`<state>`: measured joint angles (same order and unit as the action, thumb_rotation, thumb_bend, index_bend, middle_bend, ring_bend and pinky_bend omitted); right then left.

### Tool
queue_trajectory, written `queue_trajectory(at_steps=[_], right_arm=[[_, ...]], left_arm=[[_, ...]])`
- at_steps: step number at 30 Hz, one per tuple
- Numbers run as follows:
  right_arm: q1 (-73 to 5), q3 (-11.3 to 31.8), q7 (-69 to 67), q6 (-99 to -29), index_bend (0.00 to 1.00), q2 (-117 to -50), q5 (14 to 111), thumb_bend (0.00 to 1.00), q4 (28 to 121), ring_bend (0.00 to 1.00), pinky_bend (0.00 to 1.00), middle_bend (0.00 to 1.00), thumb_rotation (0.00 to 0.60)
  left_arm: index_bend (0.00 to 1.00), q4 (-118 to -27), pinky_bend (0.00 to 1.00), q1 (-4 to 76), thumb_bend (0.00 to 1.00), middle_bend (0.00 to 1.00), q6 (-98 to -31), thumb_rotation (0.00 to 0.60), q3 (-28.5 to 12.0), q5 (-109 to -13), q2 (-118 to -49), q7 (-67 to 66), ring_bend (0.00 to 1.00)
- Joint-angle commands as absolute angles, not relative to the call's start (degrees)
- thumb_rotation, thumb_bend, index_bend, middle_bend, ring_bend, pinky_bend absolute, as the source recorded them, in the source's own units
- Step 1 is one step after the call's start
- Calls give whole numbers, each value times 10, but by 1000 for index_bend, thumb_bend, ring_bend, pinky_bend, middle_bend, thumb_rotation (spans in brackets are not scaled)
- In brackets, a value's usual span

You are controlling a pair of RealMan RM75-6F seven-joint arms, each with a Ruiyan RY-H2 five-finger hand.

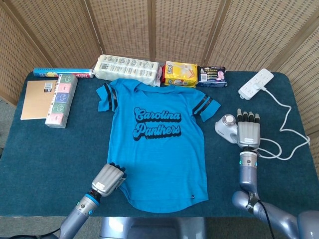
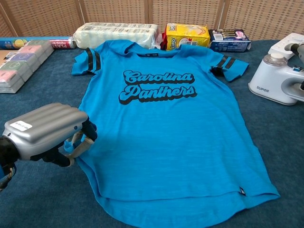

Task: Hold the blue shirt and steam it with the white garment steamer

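Observation:
The blue shirt (image 1: 157, 144) (image 2: 166, 128) lies flat on the table, its printed front facing up. My left hand (image 1: 108, 180) (image 2: 43, 130) is at the shirt's lower left hem, with its curled fingers pinching the edge of the cloth. The white garment steamer (image 1: 226, 126) (image 2: 275, 78) stands on the table to the right of the shirt. My right hand (image 1: 247, 131) lies over its handle from the right. In the chest view only fingertips (image 2: 299, 80) show at the frame edge, stretched out nearly straight.
Behind the shirt lie a paper-towel pack (image 1: 127, 68), a yellow packet (image 1: 180, 73) and a dark box (image 1: 211, 76). A tissue stack (image 1: 62, 99) and a brown notebook (image 1: 36, 98) sit at the left. A white power strip (image 1: 256, 82) and its cord (image 1: 289, 127) lie right of the steamer.

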<state>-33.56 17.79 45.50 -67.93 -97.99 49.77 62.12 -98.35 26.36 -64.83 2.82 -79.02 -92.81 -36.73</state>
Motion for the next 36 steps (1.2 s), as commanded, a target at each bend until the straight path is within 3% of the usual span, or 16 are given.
queue_trajectory(at_steps=[1,14,36], right_arm=[[-342,180,457,-674,0,-993,491,385,597,136,104,158,600],[-373,205,463,-662,0,-1027,472,385,533,129,103,154,600],[-344,190,476,-686,0,-1005,470,381,585,72,87,104,600]], left_arm=[[809,-983,493,263,438,713,-648,600,29,-790,-927,-368,574],[809,-982,492,262,438,713,-648,600,27,-786,-928,-371,574],[809,-984,492,262,437,712,-649,600,29,-791,-929,-370,574]])
